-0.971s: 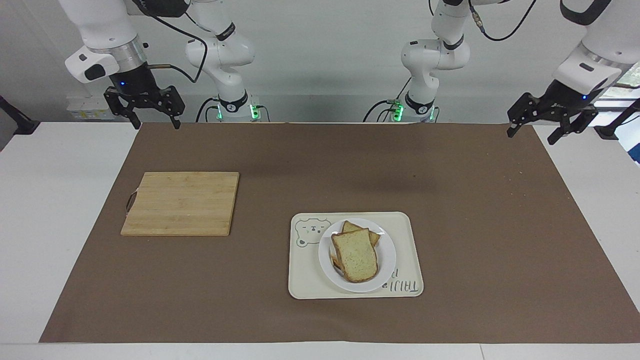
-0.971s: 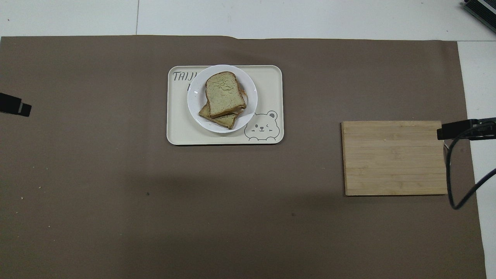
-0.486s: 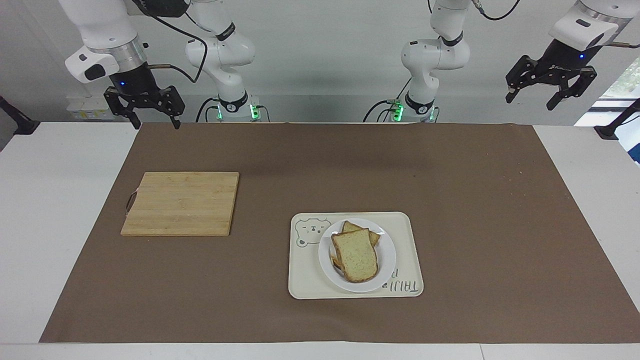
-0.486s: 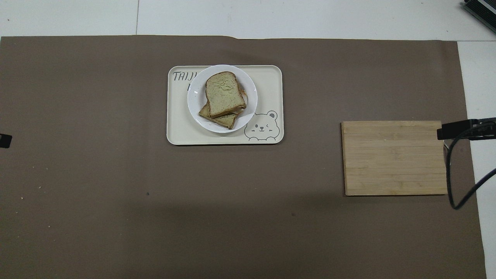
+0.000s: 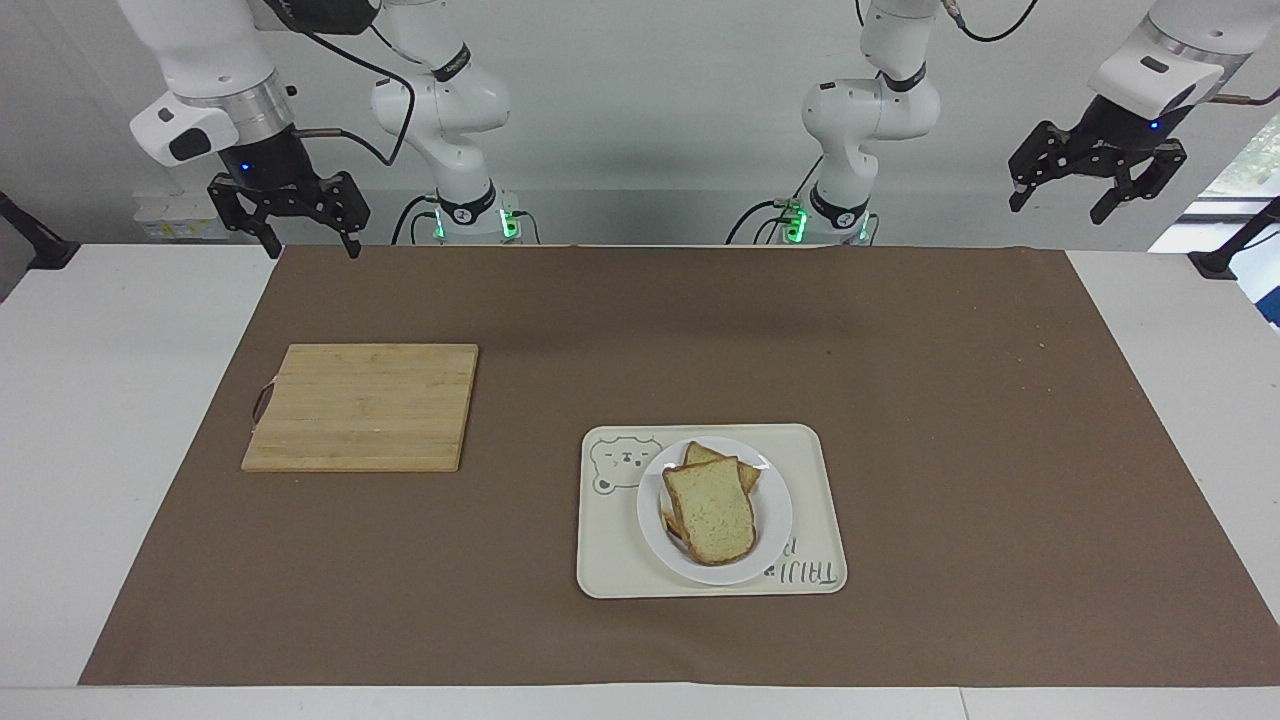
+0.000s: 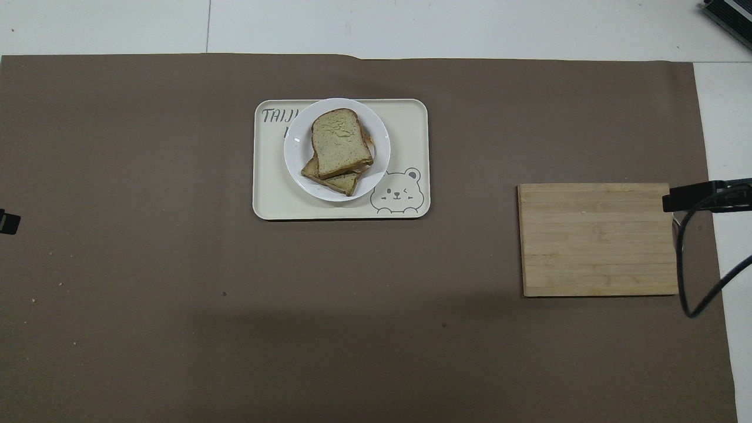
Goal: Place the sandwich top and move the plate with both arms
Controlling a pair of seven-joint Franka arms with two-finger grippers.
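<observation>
On the plate (image 5: 775, 520), the sandwich top (image 5: 710, 510) is lying over the lower slice.
The left gripper (image 5: 1094, 178), open and empty, is rising away; the right gripper (image 5: 292, 222), likewise open and empty, is waiting, suggesting the task is finishing.

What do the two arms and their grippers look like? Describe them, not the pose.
Both arms are glossy white, rounded segments with black joint bands and a silver wrist ring. Black cables loop along them; green lights glow at the bases. The left gripper and right gripper are black, two-fingered linkages with a small blue light above.
</observation>
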